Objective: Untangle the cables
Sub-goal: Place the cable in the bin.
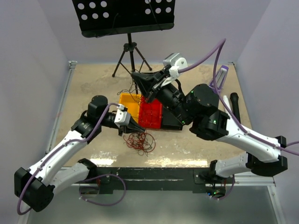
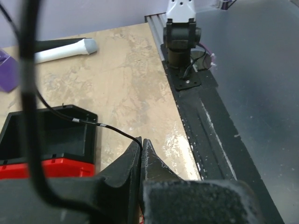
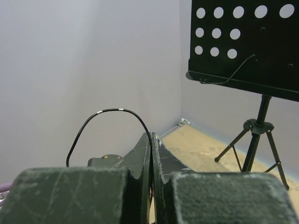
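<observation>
The tabletop point(image 1: 196, 149) is a beige, mottled stone-look slab, scuffed paler toward the near edge, where a black rail point(image 1: 154, 175) carries both arm bases. Plain pale lavender walls box it in on the left, right and far sides, and a metal strip point(image 1: 63, 105) runs down the left edge. At the far edge there's a black perforated music stand point(image 1: 126, 16) on a tripod.

Mid-table sits a row of bins: orange bin point(image 1: 129, 103), red bin point(image 1: 150, 114), black bin point(image 1: 170, 122). The cables point(image 1: 139, 140) are a loopy red and black clump lying flat on the table just on the near side of the orange and red bins.

The left gripper point(image 1: 136, 128) is raised above the clump's far side, fingers pressed together, pinching a thin black strand of it. The right gripper point(image 1: 150, 96) hangs in the air above the red bin, also squeezed tight on a black strand that arches up out of its tips.

Over by the right edge are a black stick-like thing point(image 1: 234, 105) and something purple point(image 1: 223, 72); can't tell what either is.
</observation>
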Robot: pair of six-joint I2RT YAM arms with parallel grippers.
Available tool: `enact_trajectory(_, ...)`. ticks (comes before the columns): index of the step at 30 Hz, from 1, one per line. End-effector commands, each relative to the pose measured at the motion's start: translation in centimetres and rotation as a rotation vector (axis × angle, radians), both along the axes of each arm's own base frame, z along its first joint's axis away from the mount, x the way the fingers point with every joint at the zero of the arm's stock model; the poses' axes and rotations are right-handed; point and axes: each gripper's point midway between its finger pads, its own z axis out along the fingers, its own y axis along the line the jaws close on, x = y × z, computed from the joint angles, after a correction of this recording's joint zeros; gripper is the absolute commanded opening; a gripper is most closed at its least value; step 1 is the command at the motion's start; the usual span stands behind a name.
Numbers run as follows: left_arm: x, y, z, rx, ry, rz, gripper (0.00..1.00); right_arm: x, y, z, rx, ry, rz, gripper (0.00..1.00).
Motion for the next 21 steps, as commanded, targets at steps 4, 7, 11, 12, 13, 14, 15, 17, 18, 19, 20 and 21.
enact_trajectory(4, 2.4, 0.1, 5.2, -0.065, -0.182, 0.132, 0.0, -0.6, -1.8, -0.4, 0.048, 0.039, 0.005, 0.0)
enact_trajectory(7, 3.2, 0.4, 9.7, -0.132, -0.235, 0.202, 0.0, -0.6, -1.2, -3.3, 0.008, 0.085, 0.013, 0.13)
enact_trajectory(11, 3.2, 1.3, 16.4, -0.244, -0.319, 0.266, 0.0, -1.3, -0.6, -7.5, -0.029, 0.154, 0.063, 0.69)
enact_trajectory(12, 3.0, 1.5, 17.5, -0.264, -0.33, 0.283, 0.0, -1.3, -0.9, -8.4, -0.031, 0.173, 0.06, 0.78)
enact_trajectory(13, 2.8, 1.8, 18.5, -0.282, -0.346, 0.293, 0.0, -1.3, -0.9, -9.9, -0.047, 0.195, 0.056, 0.84)
enact_trajectory(14, 2.5, 2.1, 19.6, -0.304, -0.369, 0.305, 0.0, -1.5, -1.2, -10.7, -0.049, 0.21, 0.062, 0.87)
enact_trajectory(15, 2.3, 2.4, 20.4, -0.321, -0.383, 0.321, 0.0, -1.6, -1.4, -11.5, -0.055, 0.22, 0.064, 0.88)
enact_trajectory(17, 1.9, 3.0, 22.1, -0.353, -0.42, 0.35, 0.0, -1.6, -1.7, -13.5, -0.067, 0.254, 0.055, 0.89)
enact_trajectory(18, 1.7, 3.3, 23.0, -0.368, -0.44, 0.364, 0.0, -1.7, -1.7, -14.3, -0.073, 0.266, 0.057, 0.9)
enact_trajectory(19, 1.6, 3.7, 23.8, -0.38, -0.457, 0.379, 0.0, -1.8, -1.8, -15.1, -0.076, 0.281, 0.056, 0.9)
enact_trajectory(20, 1.4, 3.9, 24.7, -0.394, -0.477, 0.389, 0.0, -1.9, -1.9, -15.7, -0.076, 0.292, 0.064, 0.9)
enact_trajectory(21, 1.2, 4.2, 25.4, -0.406, -0.494, 0.398, 0.0, -2.0, -1.8, -16.5, -0.079, 0.302, 0.07, 0.9)
